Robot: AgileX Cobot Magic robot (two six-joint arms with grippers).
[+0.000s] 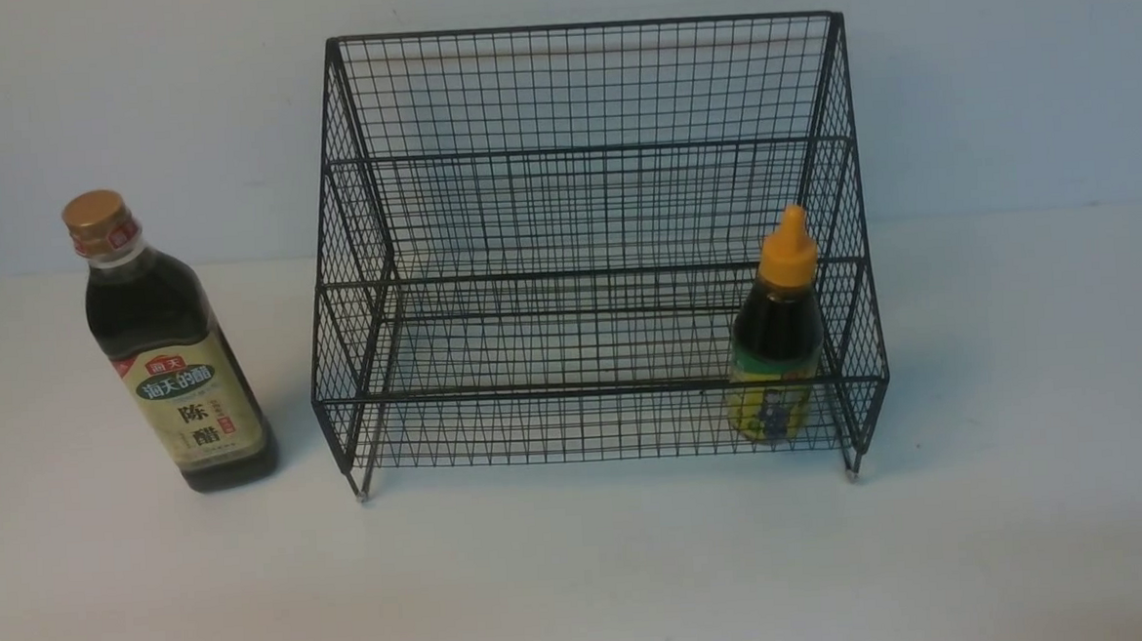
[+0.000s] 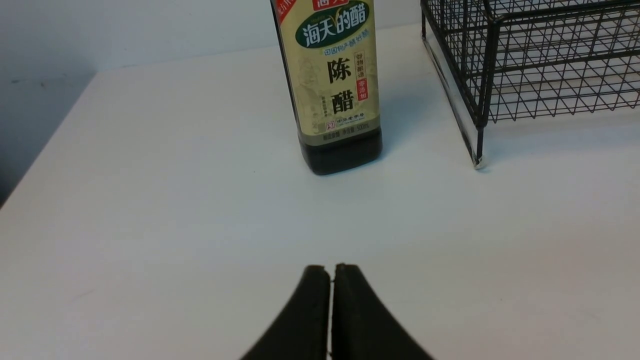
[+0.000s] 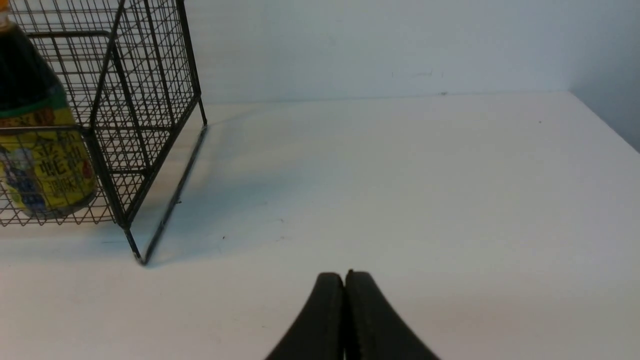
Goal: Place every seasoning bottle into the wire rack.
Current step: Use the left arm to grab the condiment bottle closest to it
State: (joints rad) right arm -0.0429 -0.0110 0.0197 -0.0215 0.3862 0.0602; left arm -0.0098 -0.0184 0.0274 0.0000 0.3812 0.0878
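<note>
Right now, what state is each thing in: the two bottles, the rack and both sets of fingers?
Wire rack: standing on its feet, upper tier empty.
Tall bottle: upright on the table, capped, outside the rack on its left.
Short bottle: upright, capped, inside the lower tier, right end.
Left gripper: fingers shut, holding nothing.
Right gripper: fingers shut, holding nothing.

Left gripper (image 2: 331, 270): jaws closed, two dark fingers (image 2: 305, 320) meeting tip to tip, only thin seam between them. Fingers flare apart toward wrist, tips aimed forward and slightly down. Nothing gripped. Wrist looks level, no visible roll.

Right gripper (image 3: 344, 276): same picture, jaws closed, dark fingers (image 3: 372, 320) pressed together along inner edges, no gap at tips. Nothing gripped. Tips aimed forward and slightly down, wrist level.
</note>
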